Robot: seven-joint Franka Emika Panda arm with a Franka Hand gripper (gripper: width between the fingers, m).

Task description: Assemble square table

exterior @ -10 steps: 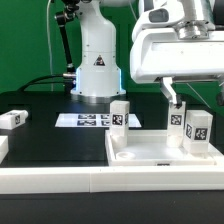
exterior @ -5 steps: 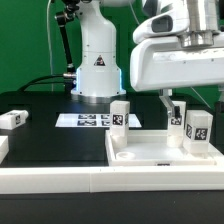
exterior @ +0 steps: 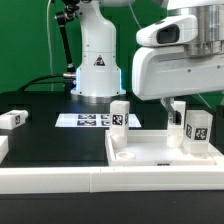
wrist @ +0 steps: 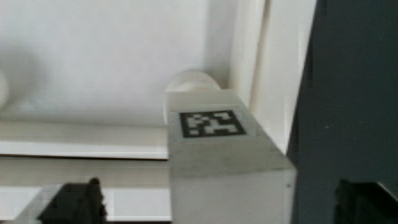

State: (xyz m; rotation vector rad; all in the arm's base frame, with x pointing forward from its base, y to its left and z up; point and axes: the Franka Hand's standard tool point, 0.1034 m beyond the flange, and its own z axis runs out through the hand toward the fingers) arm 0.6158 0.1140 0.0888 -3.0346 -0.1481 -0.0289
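The white square tabletop [exterior: 150, 160] lies at the exterior view's front right. Three white tagged legs stand on it: one at its far left corner [exterior: 120, 114], two at its right [exterior: 179, 121] [exterior: 198, 128]. A fourth leg [exterior: 12, 119] lies on the black table at the exterior view's left. My gripper [exterior: 178, 106] hangs over the right-hand legs, open. In the wrist view one upright leg [wrist: 222, 140] stands between my open gripper's [wrist: 217, 200] two dark fingers [wrist: 71, 202], with a gap on each side. The tabletop [wrist: 89, 60] shows behind it.
The marker board [exterior: 88, 120] lies in the middle of the black table, in front of the robot base [exterior: 97, 60]. A long white rail [exterior: 60, 182] runs along the front edge. A green wall stands behind.
My gripper has come down, closer over the right-hand legs. The legs and tabletop have not moved.
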